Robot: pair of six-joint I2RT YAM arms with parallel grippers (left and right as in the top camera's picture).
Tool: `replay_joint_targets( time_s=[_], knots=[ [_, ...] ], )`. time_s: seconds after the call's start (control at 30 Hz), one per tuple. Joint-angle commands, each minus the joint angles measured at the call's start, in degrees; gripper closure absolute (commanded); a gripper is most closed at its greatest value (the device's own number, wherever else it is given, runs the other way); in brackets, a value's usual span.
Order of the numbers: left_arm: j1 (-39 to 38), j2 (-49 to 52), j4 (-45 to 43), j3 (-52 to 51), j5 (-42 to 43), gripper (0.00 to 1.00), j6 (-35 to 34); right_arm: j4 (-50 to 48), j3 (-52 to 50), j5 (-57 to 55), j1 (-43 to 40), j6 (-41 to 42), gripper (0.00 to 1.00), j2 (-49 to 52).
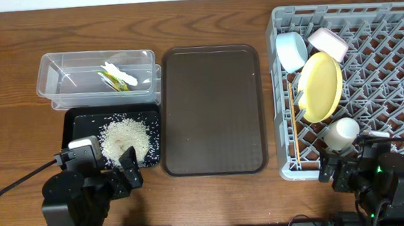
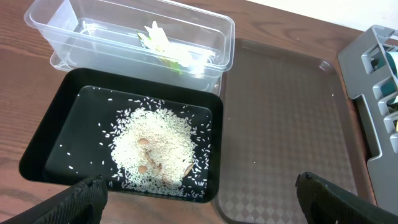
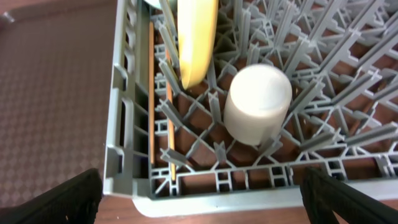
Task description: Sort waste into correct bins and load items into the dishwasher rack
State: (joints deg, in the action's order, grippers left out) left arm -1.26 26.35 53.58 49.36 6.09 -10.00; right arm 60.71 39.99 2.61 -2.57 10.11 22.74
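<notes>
The grey dishwasher rack [image 1: 395,14] holds the yellow plate [image 1: 320,85] on edge, the light blue bowl [image 1: 291,50], the white bowl [image 1: 327,42], the pale cup [image 1: 342,132] upside down, and the wooden chopsticks [image 1: 293,128] along its left wall. The clear tub [image 1: 64,83] holds the green-and-orange wrapper [image 1: 116,78] with white scrap. The black tray [image 1: 75,129] holds a heap of white rice [image 1: 125,138]. My left gripper [image 2: 202,202] is open and empty at the black tray's near edge. My right gripper [image 3: 202,199] is open and empty at the rack's near edge, in front of the cup [image 3: 257,104].
The dark brown serving tray [image 1: 212,109] lies between the bins and the rack and holds nothing. The wooden table [image 1: 9,105] extends to the left. Cables run from both grippers out to the sides.
</notes>
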Motion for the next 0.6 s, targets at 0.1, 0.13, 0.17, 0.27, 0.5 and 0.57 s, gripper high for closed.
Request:
replay_joint_targets(
  time_s=[0.1, 0.13, 0.17, 0.27, 0.5, 0.57],
  knots=[
    [-0.07, -0.15, -0.04, -0.39, 0.35, 0.01, 1.20, 1.42, -0.59, -1.75, 0.02, 0.57, 0.01, -0.66],
    [-0.07, -0.15, -0.04, -0.39, 0.35, 0.01, 1.18, 0.61, -0.87, -1.73, 0.02, 0.55, 0.01, -1.25],
    [-0.07, -0.15, -0.04, -0.39, 0.35, 0.01, 1.20, -1.20, -1.51, -1.73, 0.02, 0.55, 0.01, -2.12],
    [-0.07, -0.15, -0.04, -0.39, 0.35, 0.01, 1.20, -8.04, -4.63, -1.70, 0.02, -1.46, 0.01, -5.90],
    [-0.07, -0.15, -0.04, -0.39, 0.35, 0.01, 1.20, -31.08, -19.67, -1.73, 1.31, -3.39, 0.01, -16.85],
    [-0.07, -0.15, -0.04, -0.39, 0.35, 0.01, 1.18, -36.54, -23.06, -1.73, 2.10, -4.44, 0.01, -18.78]
  ],
)
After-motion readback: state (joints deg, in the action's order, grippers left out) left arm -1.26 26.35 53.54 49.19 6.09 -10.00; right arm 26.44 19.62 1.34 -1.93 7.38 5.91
